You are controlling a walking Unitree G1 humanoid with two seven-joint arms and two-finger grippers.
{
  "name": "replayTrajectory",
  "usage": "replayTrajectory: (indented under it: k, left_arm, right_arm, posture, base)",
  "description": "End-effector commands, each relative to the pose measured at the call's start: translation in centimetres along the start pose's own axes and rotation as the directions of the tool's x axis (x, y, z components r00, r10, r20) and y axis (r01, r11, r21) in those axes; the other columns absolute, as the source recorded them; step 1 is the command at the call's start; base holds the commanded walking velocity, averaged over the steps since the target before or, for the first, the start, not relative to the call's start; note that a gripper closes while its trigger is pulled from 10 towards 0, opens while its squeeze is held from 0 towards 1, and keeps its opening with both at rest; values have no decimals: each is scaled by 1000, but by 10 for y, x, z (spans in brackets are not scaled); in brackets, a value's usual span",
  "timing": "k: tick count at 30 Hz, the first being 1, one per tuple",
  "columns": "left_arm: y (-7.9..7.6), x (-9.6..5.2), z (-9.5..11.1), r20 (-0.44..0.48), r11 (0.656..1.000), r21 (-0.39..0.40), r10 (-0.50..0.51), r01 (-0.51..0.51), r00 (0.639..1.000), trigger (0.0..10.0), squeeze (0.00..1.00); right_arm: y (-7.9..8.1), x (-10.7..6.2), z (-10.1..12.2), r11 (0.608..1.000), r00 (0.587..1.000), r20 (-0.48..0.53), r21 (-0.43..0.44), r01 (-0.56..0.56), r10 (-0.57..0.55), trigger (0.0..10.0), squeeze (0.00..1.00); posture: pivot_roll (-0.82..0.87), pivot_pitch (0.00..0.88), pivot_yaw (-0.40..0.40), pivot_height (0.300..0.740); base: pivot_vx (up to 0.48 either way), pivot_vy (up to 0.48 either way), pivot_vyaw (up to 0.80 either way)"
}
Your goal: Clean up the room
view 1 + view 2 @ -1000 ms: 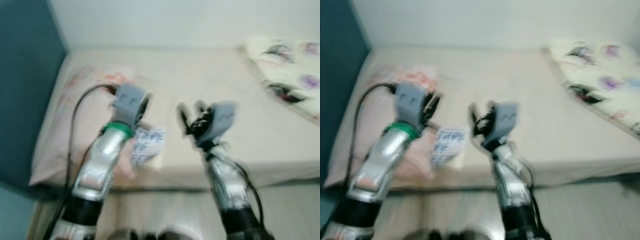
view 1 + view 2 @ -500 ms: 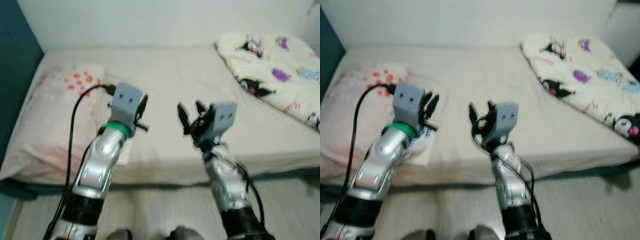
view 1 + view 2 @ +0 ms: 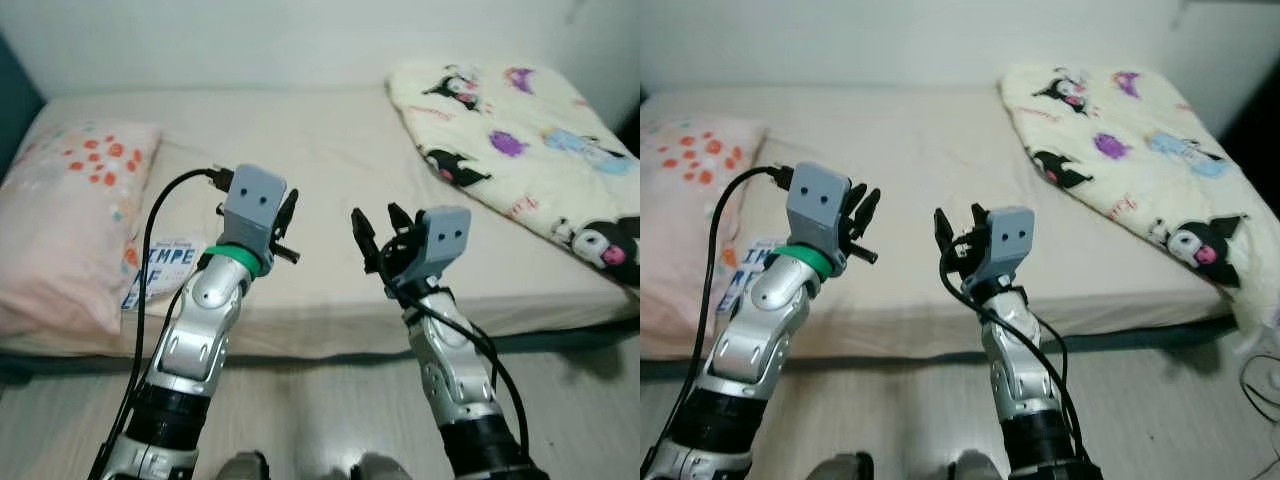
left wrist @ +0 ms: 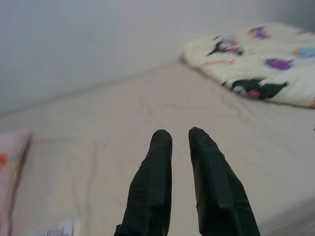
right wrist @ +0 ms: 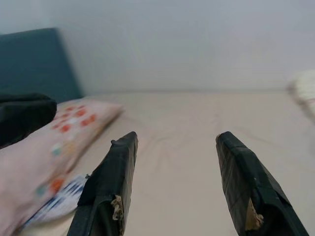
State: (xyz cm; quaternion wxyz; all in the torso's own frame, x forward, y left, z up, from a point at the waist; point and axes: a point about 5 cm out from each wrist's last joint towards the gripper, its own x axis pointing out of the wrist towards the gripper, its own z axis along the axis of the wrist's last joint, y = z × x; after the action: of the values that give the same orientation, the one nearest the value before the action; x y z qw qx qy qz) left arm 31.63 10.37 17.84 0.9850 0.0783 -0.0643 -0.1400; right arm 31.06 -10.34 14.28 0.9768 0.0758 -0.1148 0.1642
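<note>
A bed (image 3: 320,140) with a beige sheet lies in front of me. A pink pillow (image 3: 70,220) with red dots rests at its left end. A cream blanket (image 3: 510,140) printed with cartoon figures lies bunched at the right end. A white packet (image 3: 160,265) with blue letters sits beside the pillow, near the front edge. My left gripper (image 3: 286,228) hovers over the front of the mattress, its fingers (image 4: 152,182) close together and holding nothing. My right gripper (image 3: 375,215) hovers beside it, open and empty, fingers (image 5: 110,177) spread wide.
Pale wood floor (image 3: 330,410) runs along the bed's front edge beneath my arms. A white wall backs the bed. A teal headboard (image 5: 34,54) stands past the pillow. Thin cables (image 3: 1260,375) lie on the floor at the far right.
The camera has swung to the right and sharpened: pillow and headboard slid left, the blanket came fully into view. Both arms keep the same raised posture.
</note>
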Motion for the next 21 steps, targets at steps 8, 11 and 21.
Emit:
replayTrajectory:
  k: [8, 11, 21]
  left_arm:
    - [-3, 0, -1, -11, 1000, 6, -16, 16, 1000, 10000, 0]
    - [-3, 0, -1, -12, 1000, 6, -17, 17, 1000, 10000, 0]
    - [-3, -1, -2, -16, 1000, 7, -21, 22, 1000, 10000, 0]
  right_arm:
    - [-3, -2, -1, 999, 1000, -9, 48, 26, -26, 10000, 0]
    - [-3, -2, -1, 998, 1000, -9, 48, 26, -26, 10000, 0]
    - [-2, -4, -1, 998, 1000, -9, 50, 24, -23, 10000, 0]
  posture:
    - [-44, 17, 54, 721]
    - [-44, 18, 56, 721]
    - [-45, 24, 62, 721]
  base:
    - [0, -399, 0]
    - [0, -401, 0]
    - [0, -399, 0]
